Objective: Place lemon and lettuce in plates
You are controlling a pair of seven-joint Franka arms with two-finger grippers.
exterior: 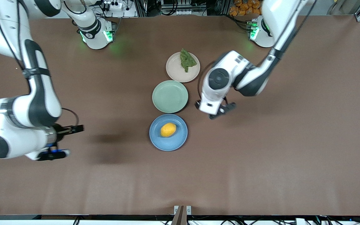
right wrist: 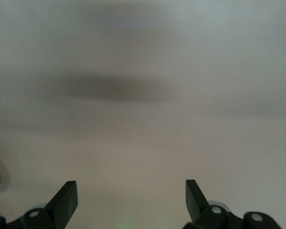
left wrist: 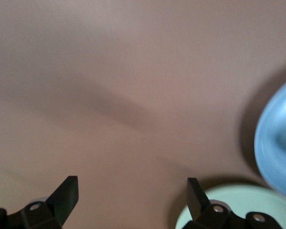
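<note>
The yellow lemon (exterior: 168, 129) lies in the blue plate (exterior: 180, 139), the plate nearest the front camera. The dark green lettuce (exterior: 187, 61) lies in the pale beige plate (exterior: 175, 73), the one farthest from the camera. My left gripper (exterior: 222, 112) is open and empty over bare table beside the green plate, toward the left arm's end. In the left wrist view the left gripper (left wrist: 131, 188) frames bare table, with the blue plate's rim (left wrist: 276, 138) at the edge. My right gripper (exterior: 69, 140) is open and empty over bare table toward the right arm's end; it (right wrist: 131, 191) shows table and a sliver of a plate's rim.
A pale green plate (exterior: 170, 96) with nothing in it sits between the beige and blue plates; its rim also shows in the left wrist view (left wrist: 243, 200). The three plates form a line down the middle of the brown table (exterior: 277, 156).
</note>
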